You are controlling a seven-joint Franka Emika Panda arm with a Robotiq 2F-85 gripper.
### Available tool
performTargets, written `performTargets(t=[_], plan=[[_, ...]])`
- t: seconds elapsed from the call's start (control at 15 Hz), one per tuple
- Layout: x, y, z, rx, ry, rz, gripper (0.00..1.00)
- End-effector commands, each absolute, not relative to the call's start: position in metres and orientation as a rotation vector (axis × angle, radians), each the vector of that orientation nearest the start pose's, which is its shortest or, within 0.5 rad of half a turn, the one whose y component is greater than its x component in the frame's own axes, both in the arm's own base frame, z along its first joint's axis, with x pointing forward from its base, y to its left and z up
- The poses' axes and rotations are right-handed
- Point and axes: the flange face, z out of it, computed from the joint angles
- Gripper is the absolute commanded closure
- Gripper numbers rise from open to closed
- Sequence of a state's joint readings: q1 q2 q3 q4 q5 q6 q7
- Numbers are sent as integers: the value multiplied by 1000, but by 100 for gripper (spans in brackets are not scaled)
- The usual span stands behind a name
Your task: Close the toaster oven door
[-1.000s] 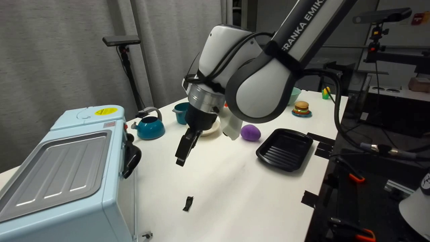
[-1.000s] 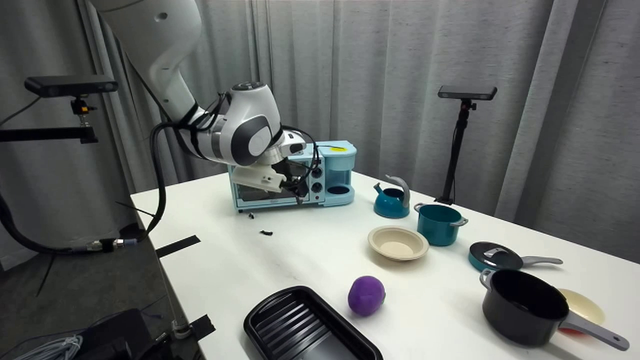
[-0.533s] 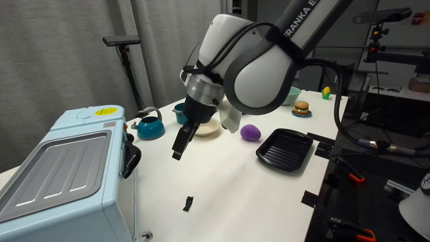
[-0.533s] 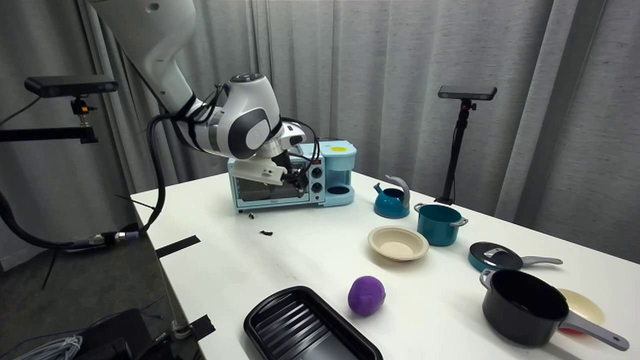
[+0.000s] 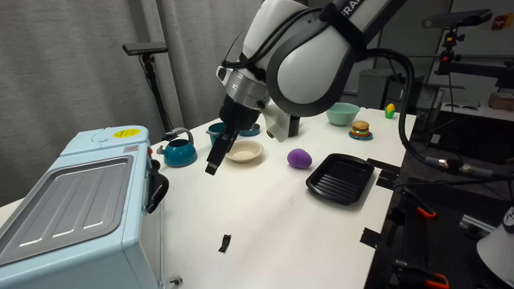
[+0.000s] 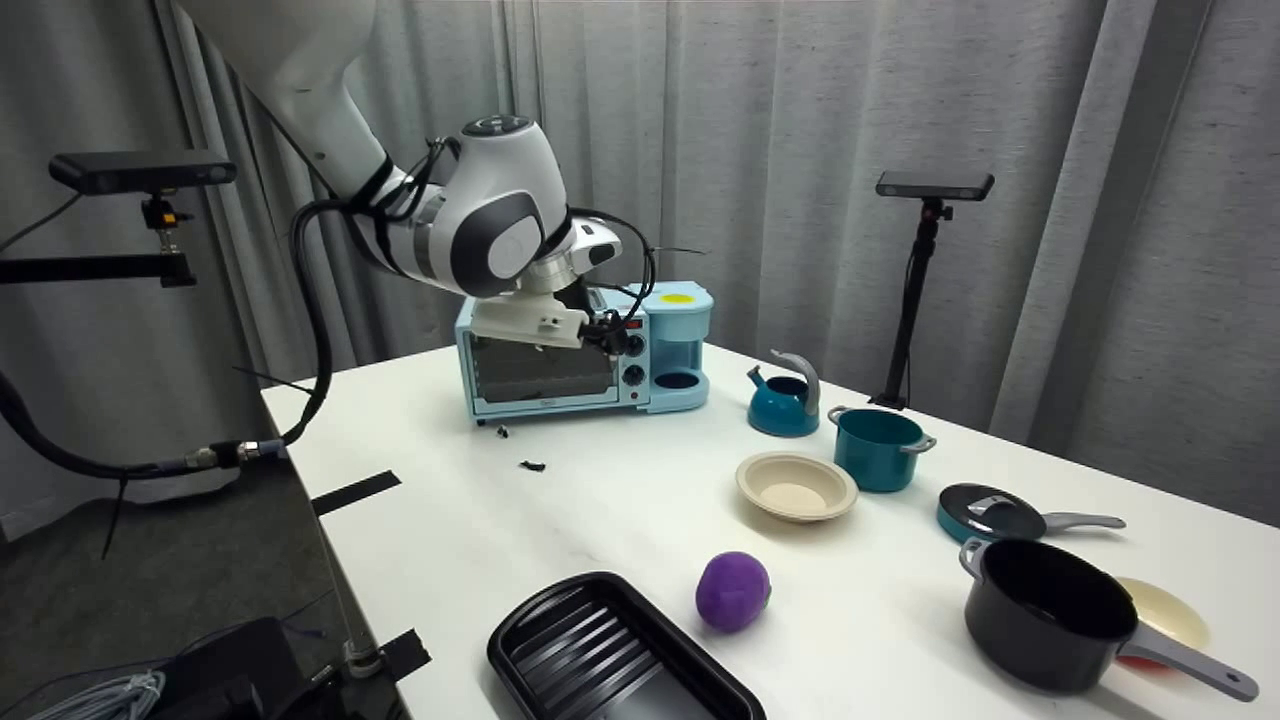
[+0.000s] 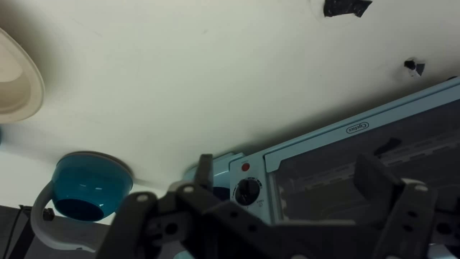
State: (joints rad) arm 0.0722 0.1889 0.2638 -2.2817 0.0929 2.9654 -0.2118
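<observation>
The pale blue toaster oven (image 5: 80,257) stands on the white table and shows in both exterior views (image 6: 680,322). Its front door (image 6: 540,372), a dark glass window in a pale blue frame, looks shut and flush with the front. The door also fills the right of the wrist view (image 7: 323,144), where its logo is upside down. A black handle (image 5: 158,190) sticks out near the top of the front. My gripper (image 7: 289,176) is open and empty, its fingers wide apart. In an exterior view the gripper (image 5: 213,164) hangs in the air, apart from the oven.
A grey ribbed panel (image 5: 80,196) covers the oven's top. A teal kettle (image 6: 784,405), teal pot (image 6: 876,450), beige bowl (image 6: 796,487), purple eggplant (image 6: 733,592) and black ridged tray (image 6: 610,650) stand on the table. A camera stand (image 6: 915,290) rises behind.
My arm and gripper have risen and, in an exterior view, shifted only slightly toward the control knobs. The oven, its door and the table objects have not moved.
</observation>
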Motion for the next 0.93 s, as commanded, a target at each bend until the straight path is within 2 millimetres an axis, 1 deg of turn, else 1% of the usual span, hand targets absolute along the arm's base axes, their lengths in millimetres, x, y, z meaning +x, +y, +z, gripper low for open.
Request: performTargets(t=[0.0,0.13,0.27,0.33,0.47,0.87], plan=[[536,172,346,-2835,-695,-726,0],[538,168,348,-2816,-728,-703,0],[539,166,344,-2785,-771,-634,0],[541,170,338,-2815,-724,-680,0],[540,168,337,-2803,-750,-648,0],[540,169,336,-2800,-759,-639,0]])
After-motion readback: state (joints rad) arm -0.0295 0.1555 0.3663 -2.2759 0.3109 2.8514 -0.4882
